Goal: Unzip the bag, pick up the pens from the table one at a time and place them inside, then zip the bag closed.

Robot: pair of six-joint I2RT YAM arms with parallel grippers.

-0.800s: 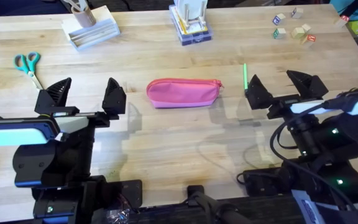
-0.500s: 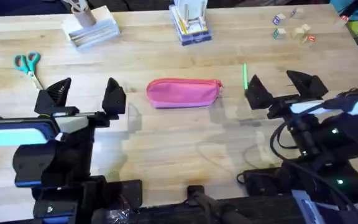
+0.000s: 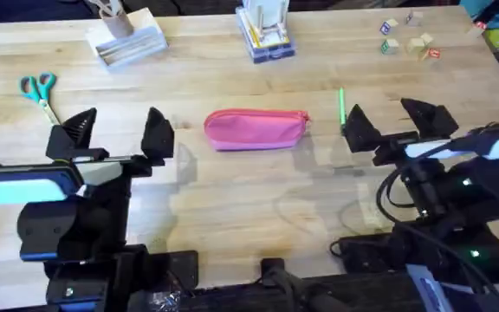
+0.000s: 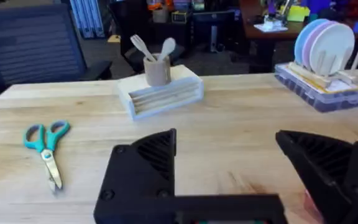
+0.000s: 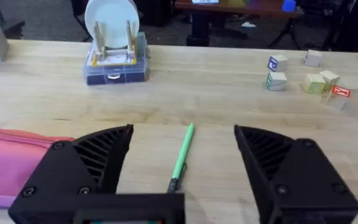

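The pink bag (image 3: 255, 128) lies zipped in the middle of the table (image 3: 232, 199), lengthwise left to right; its end shows in the right wrist view as the bag (image 5: 11, 163). A green pen (image 3: 340, 106) lies just right of the bag, also seen as the pen (image 5: 182, 154) between the right fingers' line of sight. My left gripper (image 3: 118, 132) is open to the left of the bag, holding nothing. My right gripper (image 3: 390, 121) is open to the right of the pen, empty too.
Teal-handled scissors (image 3: 38, 90) lie at the left. A white utensil holder (image 3: 126, 36) and a plate rack (image 3: 264, 30) stand at the back. Small letter blocks (image 3: 410, 41) are scattered at the back right.
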